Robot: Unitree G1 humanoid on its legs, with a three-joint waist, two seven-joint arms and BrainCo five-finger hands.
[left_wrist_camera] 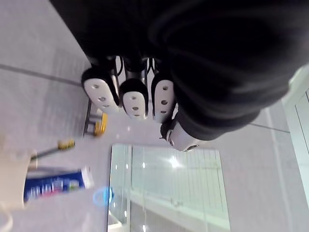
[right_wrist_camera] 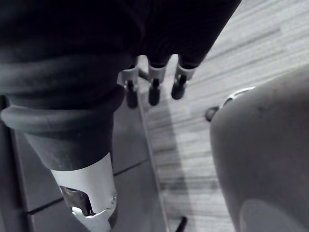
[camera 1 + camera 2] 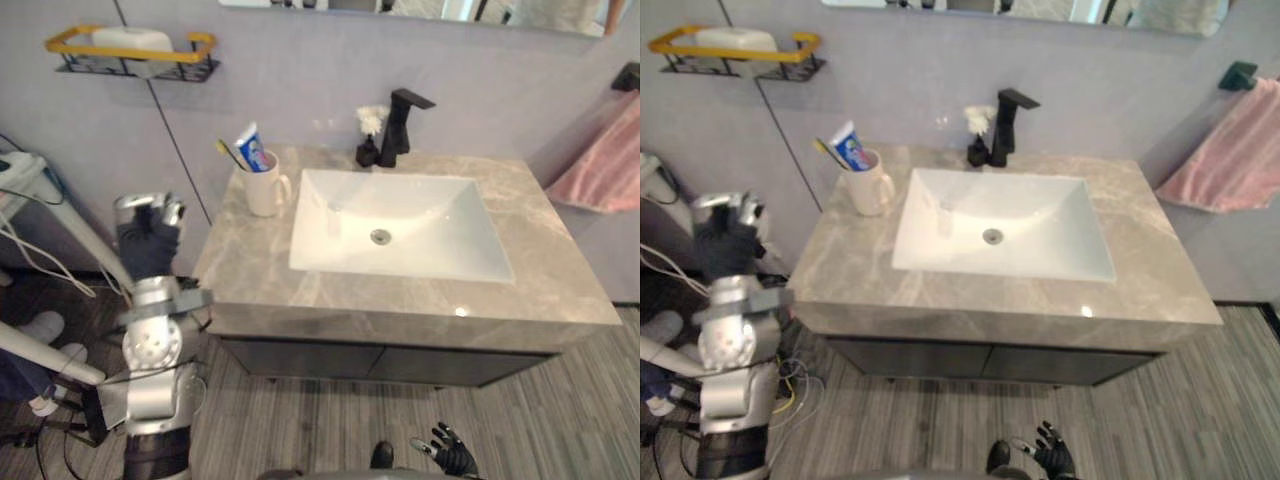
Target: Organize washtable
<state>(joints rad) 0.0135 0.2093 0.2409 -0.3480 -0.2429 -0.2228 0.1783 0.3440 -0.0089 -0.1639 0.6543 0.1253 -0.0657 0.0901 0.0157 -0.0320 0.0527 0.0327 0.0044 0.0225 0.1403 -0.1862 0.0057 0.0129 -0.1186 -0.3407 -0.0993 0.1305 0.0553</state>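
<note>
Right now your left hand [image 3: 147, 238] is up beside the counter's [image 3: 250, 270] left edge, apart from it, with fingers [image 1: 134, 99] curled in on nothing. Your right hand [image 3: 452, 456] hangs low over the floor [image 3: 560, 420] in front of the cabinet [image 3: 300, 358], with fingers loose and empty. On the counter, the mug [image 3: 263, 188] stands at the back left corner, just beside the sink [image 3: 440, 235], with the toothbrush [image 3: 226, 152] and toothpaste [image 3: 250, 148] standing in it. Behind the sink's back rim you have the black faucet [image 3: 402, 125], with a small dark bottle [image 3: 368, 152] holding a white flower touching its left side. A yellow rack [image 3: 130, 52] hangs on the wall at upper left, and a pink towel [image 3: 605, 160] hangs to the right.
</note>
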